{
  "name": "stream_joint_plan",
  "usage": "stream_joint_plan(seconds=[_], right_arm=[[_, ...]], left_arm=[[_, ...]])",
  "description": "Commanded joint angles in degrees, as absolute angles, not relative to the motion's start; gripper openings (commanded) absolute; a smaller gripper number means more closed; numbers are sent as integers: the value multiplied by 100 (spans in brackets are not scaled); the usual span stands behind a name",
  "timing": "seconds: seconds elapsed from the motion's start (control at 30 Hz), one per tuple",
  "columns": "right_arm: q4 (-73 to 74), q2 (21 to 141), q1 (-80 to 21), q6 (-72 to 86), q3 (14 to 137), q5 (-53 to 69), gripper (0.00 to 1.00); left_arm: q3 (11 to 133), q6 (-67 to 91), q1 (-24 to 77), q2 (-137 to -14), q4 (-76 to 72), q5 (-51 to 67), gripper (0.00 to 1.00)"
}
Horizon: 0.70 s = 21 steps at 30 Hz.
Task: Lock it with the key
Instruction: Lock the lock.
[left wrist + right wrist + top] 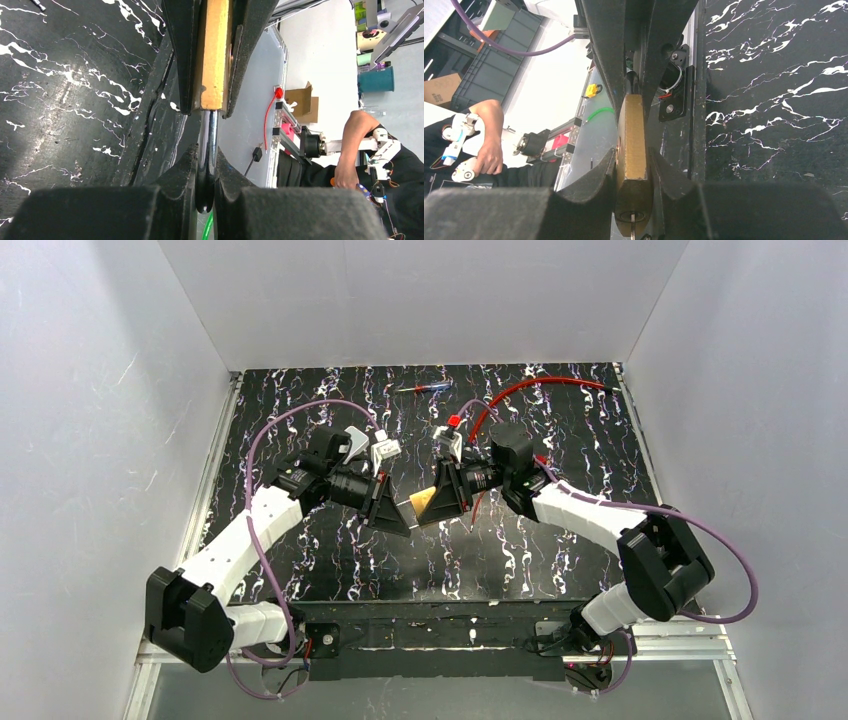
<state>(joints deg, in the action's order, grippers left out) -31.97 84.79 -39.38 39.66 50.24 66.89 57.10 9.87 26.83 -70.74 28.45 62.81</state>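
**Black marbled table (300,560) below, padlock (631,135) held up between two arms**

Your right gripper (631,167) is clamped on the flat sides of the brass padlock body. Facing it, your left gripper (206,165) is closed on the steel shackle (210,132), just outside the right jaws. The keyhole (631,216) points back toward the right wrist, and you cannot tell whether a key sits in it. This looks like the closing step. Next, hold the body steady and press the shackle straight in.

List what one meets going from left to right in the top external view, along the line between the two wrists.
left gripper → brass padlock → right gripper
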Motion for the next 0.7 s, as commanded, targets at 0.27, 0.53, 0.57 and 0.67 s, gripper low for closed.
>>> stream_joint_plan(seconds=[0.27,0.53,0.57,0.67], right_arm=[[-4631,8832,-5054,4373,5097,6437,1],[-4456,8592,-4522,4312,5066,6515,1],[-4456,8530,-4393,4320,5049,6521,1],[-4456,8344,-4034,4360,4973,6505,1]], left_arm=[[6576,1459,2993,-7557,450,5917,0],[6437,704,2882,-7280,1421,6030,0],[6423,616,2815,-7231,1574,6073,0],[6397,193,2614,-7164,2139,6197,0]])
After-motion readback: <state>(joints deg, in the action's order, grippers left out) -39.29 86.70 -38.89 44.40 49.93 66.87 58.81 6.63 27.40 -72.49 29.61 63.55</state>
